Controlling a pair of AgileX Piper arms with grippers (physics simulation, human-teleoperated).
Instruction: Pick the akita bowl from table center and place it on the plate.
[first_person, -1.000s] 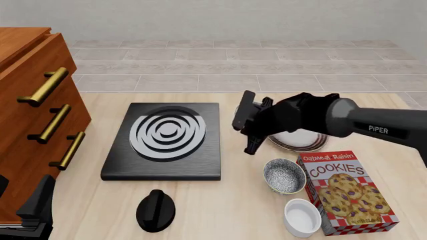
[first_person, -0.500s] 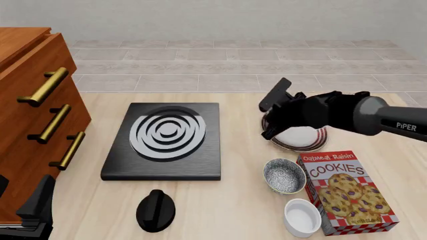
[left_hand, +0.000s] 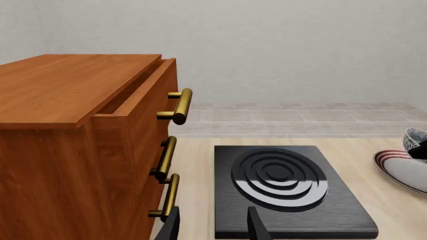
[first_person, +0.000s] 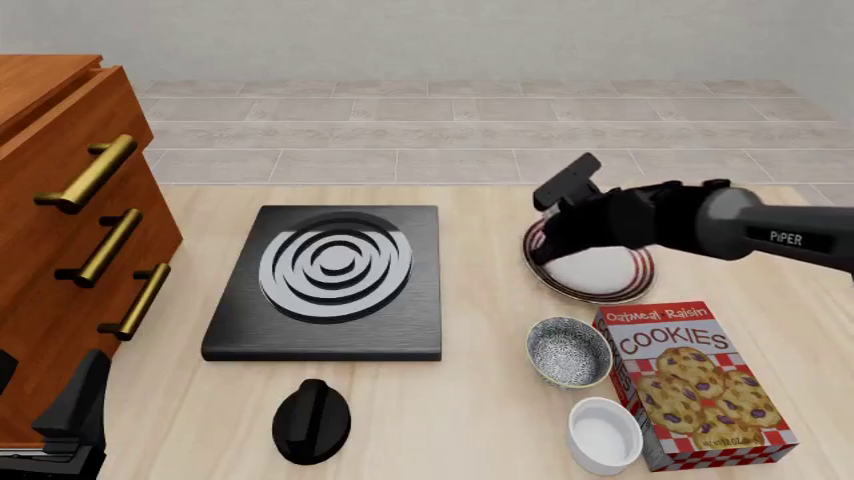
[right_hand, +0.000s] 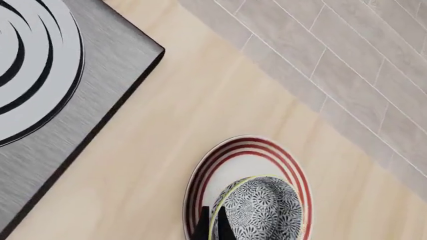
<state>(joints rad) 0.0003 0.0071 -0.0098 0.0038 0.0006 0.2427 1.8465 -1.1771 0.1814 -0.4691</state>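
Observation:
In the right wrist view the akita bowl, grey-blue speckled outside with a pale rim, hangs tilted just over the plate, a white dish with red and dark rim stripes. My right gripper is shut on the bowl's rim. From the front, the right gripper sits over the far-left part of the plate, and the arm hides the bowl. The left wrist view catches the plate and a sliver of the bowl. My left gripper is open, low at the near left.
A black stove slab with a ringed burner lies left of the plate. Near the plate are a darker speckled bowl, a plain white bowl and a cookie box. A black knob lies in front. A wooden drawer cabinet fills the left.
My right arm has carried the bowl from just left of the plate slightly rightward, ending over the plate. The left arm has not moved.

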